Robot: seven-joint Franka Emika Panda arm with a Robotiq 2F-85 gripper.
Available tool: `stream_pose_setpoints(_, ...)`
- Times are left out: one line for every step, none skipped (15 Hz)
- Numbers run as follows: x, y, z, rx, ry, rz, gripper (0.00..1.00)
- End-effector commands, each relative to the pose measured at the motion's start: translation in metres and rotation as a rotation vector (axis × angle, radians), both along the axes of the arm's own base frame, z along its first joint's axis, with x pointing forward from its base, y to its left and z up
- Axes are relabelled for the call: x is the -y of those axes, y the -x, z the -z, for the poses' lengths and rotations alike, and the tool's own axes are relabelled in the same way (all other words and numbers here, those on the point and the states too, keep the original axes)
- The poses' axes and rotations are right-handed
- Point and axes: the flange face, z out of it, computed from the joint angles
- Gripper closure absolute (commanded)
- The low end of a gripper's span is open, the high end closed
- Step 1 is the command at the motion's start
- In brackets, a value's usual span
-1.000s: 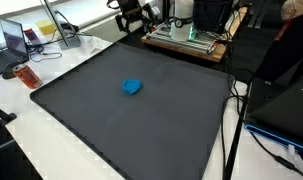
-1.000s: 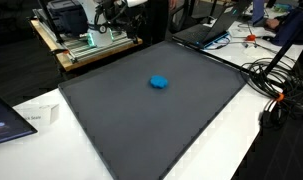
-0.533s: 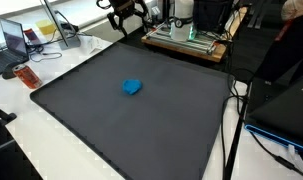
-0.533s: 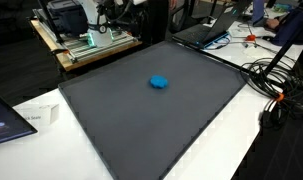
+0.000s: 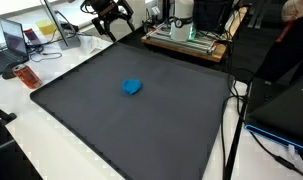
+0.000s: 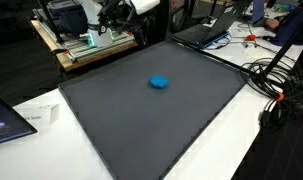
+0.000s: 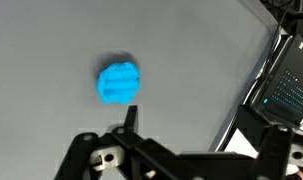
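Though small, blue lump (image 7: 119, 83) looks crumpled.

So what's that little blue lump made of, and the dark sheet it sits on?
Blue lump: probably soft modelling clay; it looks matte, crumpled and ridged. Dark sheet: likely a rubber or foam mat; it is flat and dull grey, with no glare.

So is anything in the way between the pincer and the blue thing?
No, nothing visible. The open pincer hangs near the far edge of the dark mat; the blue thing lies alone in its middle.
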Motion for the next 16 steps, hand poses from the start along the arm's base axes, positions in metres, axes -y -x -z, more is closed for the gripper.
stream_pose_setpoints(0.002, -0.029, -0.002, -0.041, -0.043, 0.062, 0.0)
stream_pose_setpoints(0.0, -0.034, -0.001, -0.059, -0.042, 0.085, 0.0)
stream_pose_setpoints(-0.003, -0.038, -0.001, -0.07, -0.048, 0.084, 0.0)
stream_pose_setpoints(-0.005, -0.045, 0.002, -0.077, -0.036, 0.162, 0.0)
stream_pose_setpoints(-0.006, -0.051, 0.003, -0.061, -0.021, 0.235, 0.0)
stream_pose_setpoints(-0.005, -0.037, 0.002, -0.059, -0.007, 0.138, 0.0)
stream_pose_setpoints(-0.006, -0.042, 0.003, -0.059, -0.003, 0.174, 0.0)
stream_pose_setpoints(-0.007, -0.045, 0.005, -0.06, 0.0, 0.193, 0.0)
stream_pose_setpoints(-0.008, -0.047, 0.005, -0.063, 0.001, 0.201, 0.0)
stream_pose_setpoints(-0.008, -0.048, 0.006, -0.064, 0.001, 0.205, 0.0)
stream_pose_setpoints(-0.007, -0.048, 0.006, -0.065, 0.001, 0.208, 0.0)
stream_pose_setpoints(-0.007, -0.048, 0.006, -0.065, 0.001, 0.209, 0.0)
stream_pose_setpoints(-0.013, -0.055, 0.013, -0.073, 0.013, 0.23, 0.0)
stream_pose_setpoints(-0.017, -0.058, 0.02, -0.082, 0.034, 0.242, 0.0)
stream_pose_setpoints(-0.02, -0.06, 0.027, -0.095, 0.047, 0.235, 0.0)
stream_pose_setpoints(-0.021, -0.061, 0.034, -0.096, 0.062, 0.243, 0.0)
